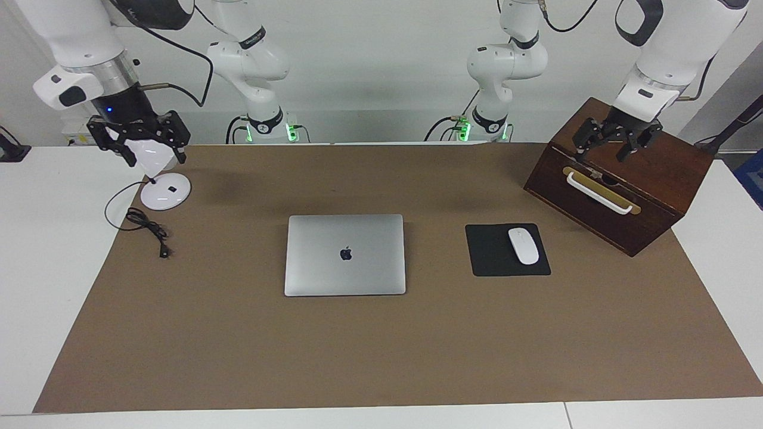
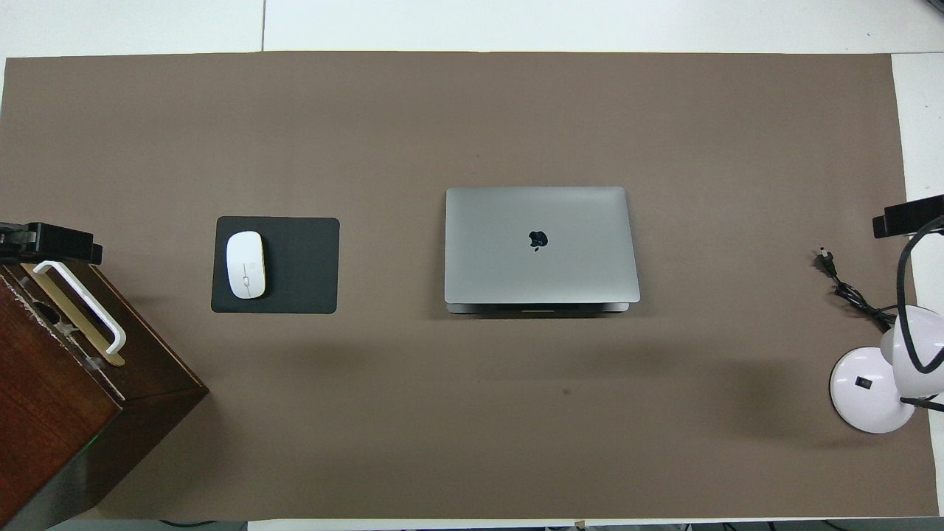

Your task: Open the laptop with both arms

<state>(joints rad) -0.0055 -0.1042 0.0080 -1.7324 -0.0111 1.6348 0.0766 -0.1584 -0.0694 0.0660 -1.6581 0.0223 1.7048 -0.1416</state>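
Observation:
The silver-grey laptop (image 1: 345,254) (image 2: 540,245) lies closed and flat in the middle of the brown mat, apple logo up. Neither gripper touches it. My left gripper (image 1: 603,154) hangs open over the top of the wooden box at the left arm's end of the table, with nothing between its fingers. Only its tip (image 2: 50,243) shows in the overhead view. Over the white desk lamp at the right arm's end, my right gripper (image 1: 154,156) hangs open. The lamp's head shows between its fingers without being held. An edge of that gripper (image 2: 908,216) shows in the overhead view.
A dark wooden box (image 1: 620,179) with a white handle (image 1: 598,192) stands at the left arm's end. A black mouse pad (image 1: 492,253) with a white mouse (image 1: 523,245) lies between box and laptop. The lamp's base (image 1: 165,192) and a black cable (image 1: 146,226) sit at the right arm's end.

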